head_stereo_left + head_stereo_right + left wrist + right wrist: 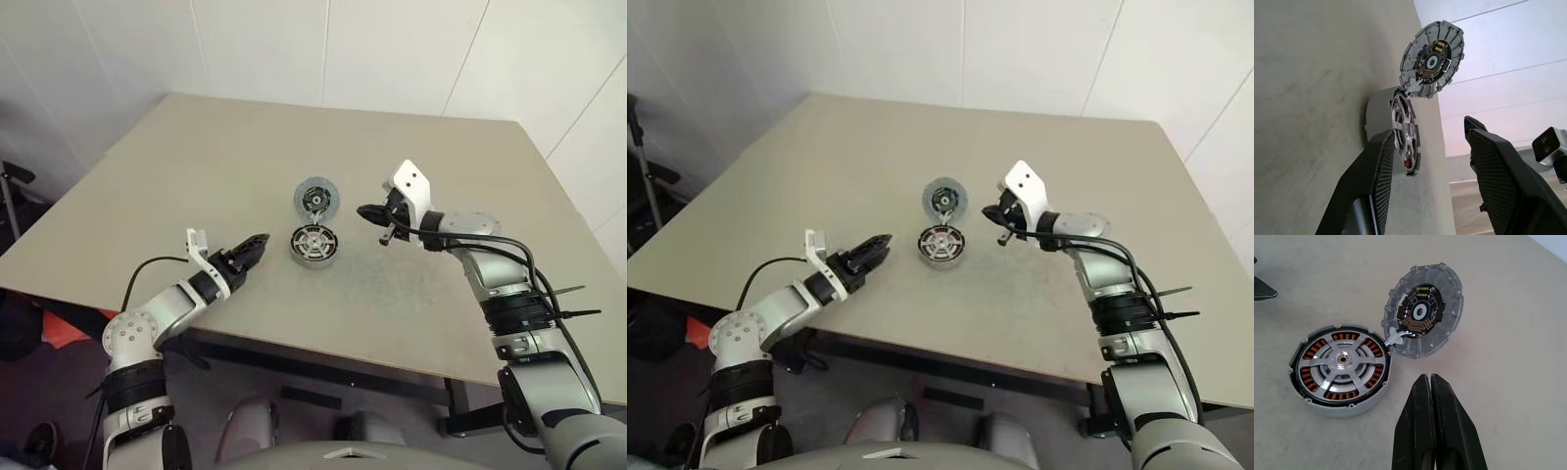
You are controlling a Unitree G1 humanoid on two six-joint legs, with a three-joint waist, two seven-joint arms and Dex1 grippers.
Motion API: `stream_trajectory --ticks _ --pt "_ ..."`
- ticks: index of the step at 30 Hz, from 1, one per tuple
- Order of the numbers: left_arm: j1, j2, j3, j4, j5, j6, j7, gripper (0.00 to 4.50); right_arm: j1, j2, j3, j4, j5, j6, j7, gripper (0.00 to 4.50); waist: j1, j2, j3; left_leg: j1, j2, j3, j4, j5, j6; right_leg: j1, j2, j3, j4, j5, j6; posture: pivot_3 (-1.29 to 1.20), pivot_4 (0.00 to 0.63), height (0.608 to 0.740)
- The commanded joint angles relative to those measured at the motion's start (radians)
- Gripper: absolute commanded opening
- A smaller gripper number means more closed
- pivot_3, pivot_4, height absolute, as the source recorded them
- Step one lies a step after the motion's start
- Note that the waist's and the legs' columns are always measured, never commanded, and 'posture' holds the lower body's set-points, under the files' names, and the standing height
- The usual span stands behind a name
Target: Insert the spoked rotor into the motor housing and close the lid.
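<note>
The two head cameras are looking forward and down over the table (176, 157) from well above, sharing nearly the same wide scene. The left wrist camera is sitting low beside the tabletop, looking between its fingers (1371, 186) at the motor housing (1405, 132) and lid (1432, 58) nearby. The right wrist camera is looking down closely at that same pair (1342, 367), past its closed fingers (1422, 431).

Copper, silver and grey-blue on a beige surface (1508, 357)
Shiny silver spoked rotor (1342, 363) over copper-coloured windings in the motor housing (1347, 407); grey-blue ribbed lid (1424, 308), dark hub, upper centre.
</note>
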Motion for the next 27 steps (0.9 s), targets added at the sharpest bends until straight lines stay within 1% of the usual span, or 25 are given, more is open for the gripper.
stream_trajectory --ticks 1,4,7,12,18,21,23,27 --pt "0.005 0.027 -0.077 -0.115 0.131 -0.116 -0.039 2.56 0.023 0.028 0.033 -0.083 0.022 0.036 0.01 0.0 0.0 0.0 0.0 0.0 0.0 0.0 0.0 0.0 0.0 0.0 0.0 0.0 0.0 0.0 0.0 0.0 0.0 0.74" --pt "0.01 0.062 -0.169 -0.186 0.283 -0.225 -0.071 2.56 0.043 0.066 0.073 -0.08 -0.02 0.05 -0.036 0.0 0.0 0.0 0.0 0.0 0.0 0.0 -0.001 0.0 0.0 0.0 0.0 0.0 0.0 0.0 0.0 0.0 0.0 0.74" --pt "-0.009 0.073 -0.208 -0.231 0.32 -0.255 -0.087 2.56 0.048 0.114 0.081 -0.055 -0.029 0.065 -0.09 0.0 -0.001 0.0 0.0 0.0 0.0 0.0 0.0 0.001 -0.001 0.0 0.0 0.0 0.0 0.0 0.0 0.0 0.0 0.74" --pt "0.01 0.1 -0.271 -0.211 0.411 -0.289 -0.127 2.56 0.041 0.133 0.084 -0.031 -0.031 0.062 -0.108 0.0 -0.002 0.0 0.0 0.0 0.0 0.0 -0.001 0.001 -0.005 0.0 0.0 0.0 0.0 0.0 0.0 0.0 0.0 0.74" --pt "0.019 0.082 -0.271 -0.201 0.435 -0.302 -0.135 2.56 0.051 0.163 0.108 0.063 -0.054 0.035 -0.131 0.0 -0.003 0.0 0.0 0.0 0.0 0.0 -0.001 0.0 -0.007 0.0 0.0 0.0 0.0 0.0 0.0 0.0 0.0 0.74" --pt "0.015 0.081 -0.27 -0.19 0.449 -0.306 -0.138 2.56 0.067 0.171 0.12 0.094 -0.077 0.013 -0.146 0.0 -0.005 0.0 0.0 0.003 0.0 0.0 -0.001 0.0 -0.007 0.002 0.0 0.0 0.001 0.0 0.0 0.0 0.0 0.74" --pt "0.014 0.08 -0.267 -0.182 0.455 -0.309 -0.142 2.56 0.06 0.173 0.103 0.074 -0.061 0.017 -0.145 0.0 -0.006 0.0 0.0 0.006 0.0 0.0 -0.001 0.0 -0.007 0.004 0.0 0.0 0.001 0.0 0.0 0.0 0.0 0.74" --pt "0.019 0.073 -0.272 -0.169 0.469 -0.315 -0.15 2.56 0.027 0.141 0.088 0.002 -0.05 0.013 -0.117 0.0 -0.006 0.0 0.0 0.008 0.0 0.0 -0.001 0.001 -0.008 0.006 0.0 0.0 0.001 0.0 0.0 0.0 0.0 0.74"
